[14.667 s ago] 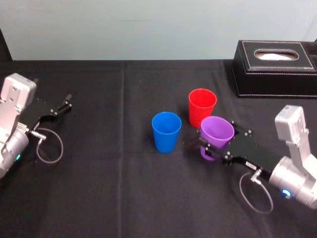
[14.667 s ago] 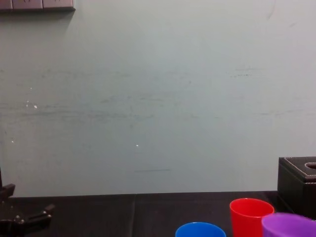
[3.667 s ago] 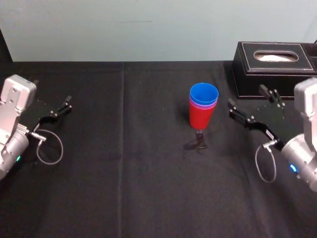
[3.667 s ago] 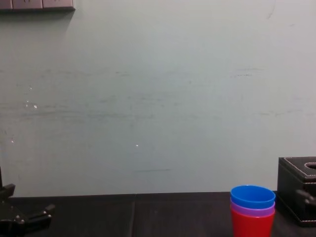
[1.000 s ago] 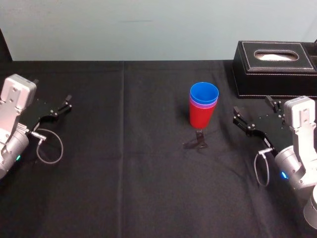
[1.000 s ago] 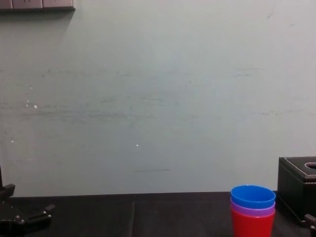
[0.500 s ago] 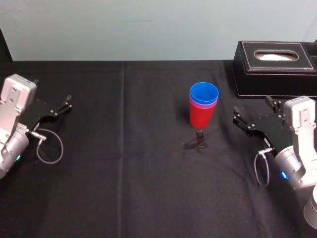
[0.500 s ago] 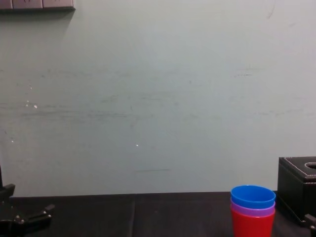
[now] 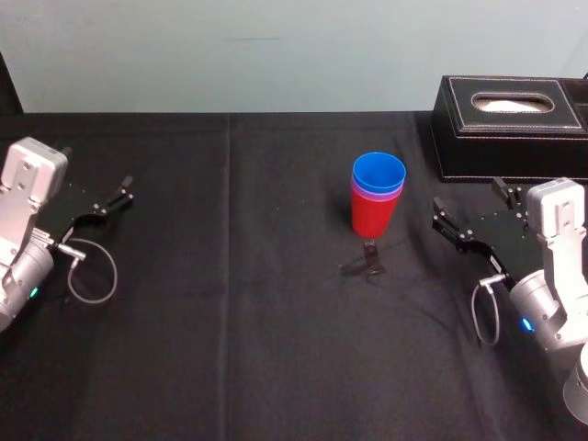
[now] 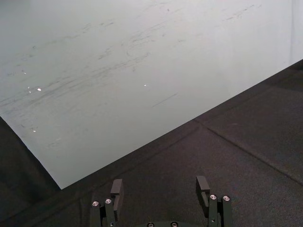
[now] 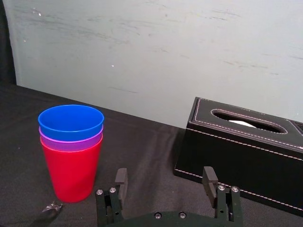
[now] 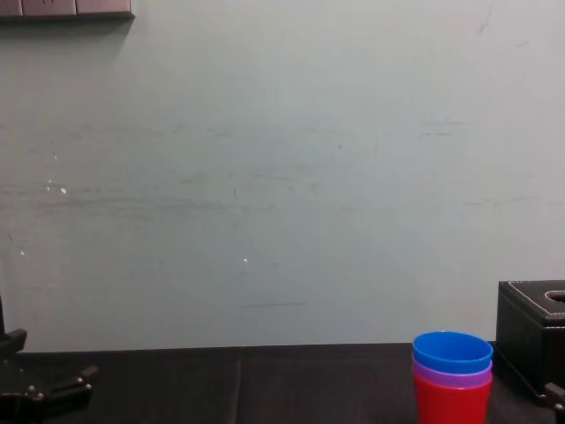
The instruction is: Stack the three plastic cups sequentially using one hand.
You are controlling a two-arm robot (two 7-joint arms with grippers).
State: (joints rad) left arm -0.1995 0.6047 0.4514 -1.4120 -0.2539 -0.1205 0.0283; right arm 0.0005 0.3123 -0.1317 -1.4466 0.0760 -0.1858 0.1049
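Note:
The three plastic cups stand nested upright on the black table: red at the bottom, purple in it, blue on top. The same stack shows in the right wrist view and the chest view. My right gripper rests to the right of the stack, apart from it, open and empty, its fingers spread wide. My left gripper is parked at the table's left edge, open with nothing between its fingers.
A black stitched tissue box stands at the back right, just behind my right gripper. A small dark scrap lies on the cloth in front of the cups. The black tablecloth covers the table; a pale wall rises behind.

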